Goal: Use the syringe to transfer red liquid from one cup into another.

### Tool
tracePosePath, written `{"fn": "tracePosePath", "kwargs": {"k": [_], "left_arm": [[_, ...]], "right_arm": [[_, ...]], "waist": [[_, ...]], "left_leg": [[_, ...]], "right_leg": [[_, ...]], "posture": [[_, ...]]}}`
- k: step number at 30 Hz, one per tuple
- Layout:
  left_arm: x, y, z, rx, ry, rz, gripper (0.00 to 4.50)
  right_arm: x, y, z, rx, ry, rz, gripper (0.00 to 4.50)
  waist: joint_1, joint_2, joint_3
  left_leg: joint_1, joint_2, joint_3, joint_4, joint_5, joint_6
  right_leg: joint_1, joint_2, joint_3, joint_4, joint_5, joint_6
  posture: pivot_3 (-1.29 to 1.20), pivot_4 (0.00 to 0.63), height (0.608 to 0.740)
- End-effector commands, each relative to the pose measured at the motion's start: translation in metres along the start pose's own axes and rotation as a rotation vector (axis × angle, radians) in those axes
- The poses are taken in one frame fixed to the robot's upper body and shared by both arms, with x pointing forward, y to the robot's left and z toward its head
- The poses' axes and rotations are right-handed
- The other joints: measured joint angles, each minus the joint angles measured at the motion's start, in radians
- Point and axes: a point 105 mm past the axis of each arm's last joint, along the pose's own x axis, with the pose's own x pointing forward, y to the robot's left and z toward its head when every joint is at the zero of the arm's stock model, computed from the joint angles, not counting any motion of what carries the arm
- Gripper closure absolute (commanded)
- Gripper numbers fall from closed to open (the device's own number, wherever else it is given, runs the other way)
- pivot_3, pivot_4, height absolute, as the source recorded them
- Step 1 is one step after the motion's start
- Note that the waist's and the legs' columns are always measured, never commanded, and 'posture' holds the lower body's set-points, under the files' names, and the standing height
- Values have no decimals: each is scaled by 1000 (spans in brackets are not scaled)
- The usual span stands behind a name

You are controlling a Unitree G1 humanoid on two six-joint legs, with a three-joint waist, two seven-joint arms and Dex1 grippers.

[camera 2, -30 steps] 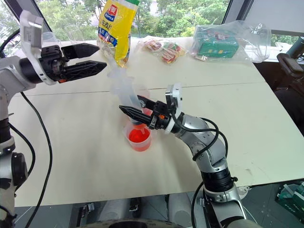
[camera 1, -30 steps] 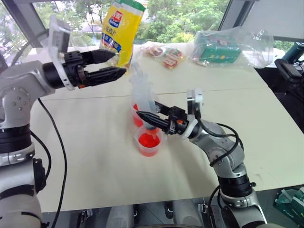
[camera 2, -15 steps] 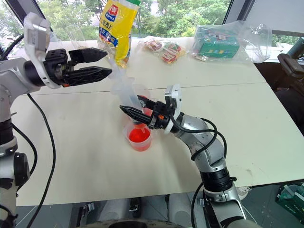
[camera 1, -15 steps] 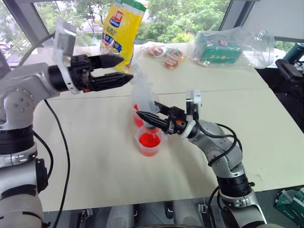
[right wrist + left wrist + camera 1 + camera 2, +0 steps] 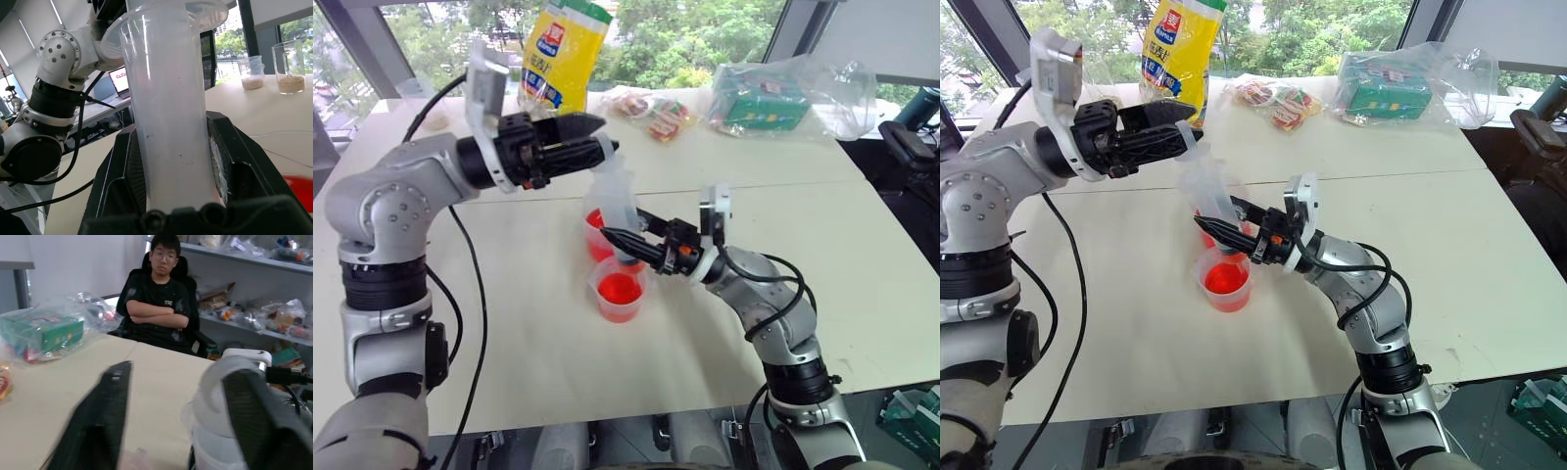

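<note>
Left gripper (image 5: pixel 1183 137) has just swung in from the side and its fingers, wide a moment ago, are now closing around the plunger top of the syringe (image 5: pixel 1209 191); from the left wrist view the white plunger cap sits against one finger, but I can't tell yet if it's truly pinched. My right gripper (image 5: pixel 1217 227) stays clamped on the barrel, holding it tilted over the two cups: front cup (image 5: pixel 620 296) and rear cup (image 5: pixel 597 237), both showing red liquid (image 5: pixel 620 289) in them. Nozzle sits hidden behind the right fingers. I'd judge the plunger stroke is next.
</note>
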Motion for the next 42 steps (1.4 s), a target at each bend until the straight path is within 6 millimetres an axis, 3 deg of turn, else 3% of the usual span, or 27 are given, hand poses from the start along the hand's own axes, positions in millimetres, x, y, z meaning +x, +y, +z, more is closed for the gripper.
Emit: {"fn": "tracePosePath", "kwargs": {"k": [1, 3, 21, 33, 37, 42], "left_arm": [[8, -12, 8, 29, -5, -68, 3769], [9, -16, 8, 24, -2, -89, 4449], [20, -36, -15, -10, 89, -224, 4449], [13, -33, -12, -22, 97, -189, 4449], [1, -24, -3, -9, 91, -127, 3074], [-19, -12, 12, 31, 76, -24, 653]], "right_arm": [[9, 10, 15, -37, -44, 66, 3111], [10, 9, 18, -37, -50, 65, 3111], [20, 19, 51, 18, -133, 108, 3111], [19, 16, 56, 31, -135, 97, 3111], [17, 17, 52, 56, -116, 101, 3111], [14, 17, 51, 81, -109, 92, 3111]], "waist": [[0, 0, 0], [0, 0, 0], [0, 0, 0], [0, 0, 0], [0, 0, 0], [-1, 0, 0]], "left_leg": [[0, 0, 0, 0, 0, 0], [0, 0, 0, 0, 0, 0], [0, 0, 0, 0, 0, 0], [0, 0, 0, 0, 0, 0], [0, 0, 0, 0, 0, 0], [0, 0, 0, 0, 0, 0]], "right_leg": [[0, 0, 0, 0, 0, 0], [0, 0, 0, 0, 0, 0], [0, 0, 0, 0, 0, 0], [0, 0, 0, 0, 0, 0], [0, 0, 0, 0, 0, 0], [0, 0, 0, 0, 0, 0]], "posture": [[0, 150, 740], [0, 150, 740], [0, 150, 740], [0, 150, 740], [0, 150, 740], [0, 150, 740]]}}
